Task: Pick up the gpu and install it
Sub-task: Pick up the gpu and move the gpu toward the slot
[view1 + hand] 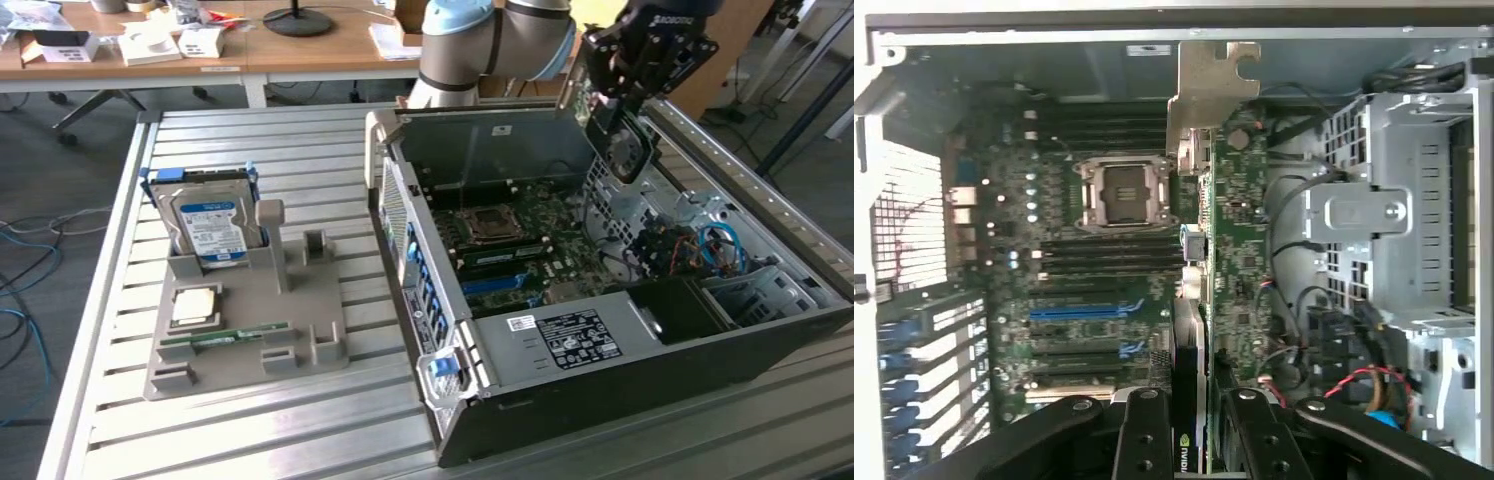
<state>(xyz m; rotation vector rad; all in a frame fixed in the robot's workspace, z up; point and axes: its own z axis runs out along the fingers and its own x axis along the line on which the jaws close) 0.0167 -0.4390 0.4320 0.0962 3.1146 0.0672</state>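
Above open case (627, 420), gpu (1199, 250) held in gripper (1196, 440)

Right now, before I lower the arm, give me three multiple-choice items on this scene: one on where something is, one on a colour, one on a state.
1. Where is the graphics card?
A. lying on the grey tray
B. in the air over the open computer case
C. seated in a slot

2. What colour is the label on the hard drive?
A. red
B. blue
C. yellow

3. How is the gripper?
A. open and empty
B. shut on the hard drive
C. shut on the graphics card

Answers:
1 B: the card hangs from the gripper above the case, clear of the board.
2 B: the blue label faces out where the drive stands in the tray.
3 C: in the wrist view the fingers sit against both sides of the card.
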